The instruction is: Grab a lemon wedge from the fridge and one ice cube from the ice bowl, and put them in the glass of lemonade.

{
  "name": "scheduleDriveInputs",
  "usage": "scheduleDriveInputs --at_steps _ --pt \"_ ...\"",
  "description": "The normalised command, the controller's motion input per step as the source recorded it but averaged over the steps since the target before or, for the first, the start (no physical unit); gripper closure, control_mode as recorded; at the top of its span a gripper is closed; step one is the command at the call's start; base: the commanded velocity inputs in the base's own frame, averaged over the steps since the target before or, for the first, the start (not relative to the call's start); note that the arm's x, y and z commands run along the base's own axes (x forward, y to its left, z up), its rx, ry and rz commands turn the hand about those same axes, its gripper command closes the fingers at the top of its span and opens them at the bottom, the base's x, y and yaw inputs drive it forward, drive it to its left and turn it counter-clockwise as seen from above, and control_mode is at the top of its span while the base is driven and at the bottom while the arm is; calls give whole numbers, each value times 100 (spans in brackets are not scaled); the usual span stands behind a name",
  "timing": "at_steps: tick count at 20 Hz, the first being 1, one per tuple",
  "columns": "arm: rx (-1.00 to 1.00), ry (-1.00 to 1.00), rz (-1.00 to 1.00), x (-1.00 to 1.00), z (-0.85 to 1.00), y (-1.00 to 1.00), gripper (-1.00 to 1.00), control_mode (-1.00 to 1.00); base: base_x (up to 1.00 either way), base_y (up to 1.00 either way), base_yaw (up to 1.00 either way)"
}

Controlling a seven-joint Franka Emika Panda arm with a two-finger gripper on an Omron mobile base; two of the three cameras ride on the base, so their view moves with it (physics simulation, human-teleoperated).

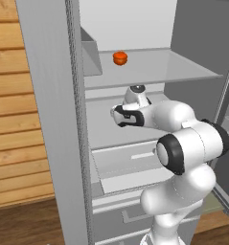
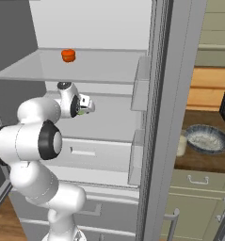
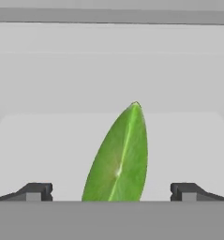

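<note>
Reaching into the fridge (image 1: 49, 119) for the lemon wedge (image 3: 119, 159).
Open gripper (image 3: 111, 191) sits around it, probably not touching yet; ice and glass (image 2: 181, 145) come later.

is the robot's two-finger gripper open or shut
Open: in the hand view the gripper has its dark fingertips wide apart, with the bright green lemon wedge between them, ungripped.

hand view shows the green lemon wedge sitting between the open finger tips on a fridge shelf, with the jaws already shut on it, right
Not quite. The lemon wedge does sit between the finger tips of the gripper on a pale shelf of the fridge, but the jaws are not shut on it. The hand view shows them wide open, one tip well off to each side of the wedge, with clear gaps between.
</note>
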Motion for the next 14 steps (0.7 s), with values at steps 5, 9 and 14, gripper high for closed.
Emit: scheduleDriveInputs --at_steps 5,9,14 --pt "5 0 -14 4 -2 0 -100 -100 0 0 0" --pt "7 0 -9 6 6 0 -100 -100 0 0 0" --pt "3 0 -3 17 3 -2 -100 -100 0 0 0"
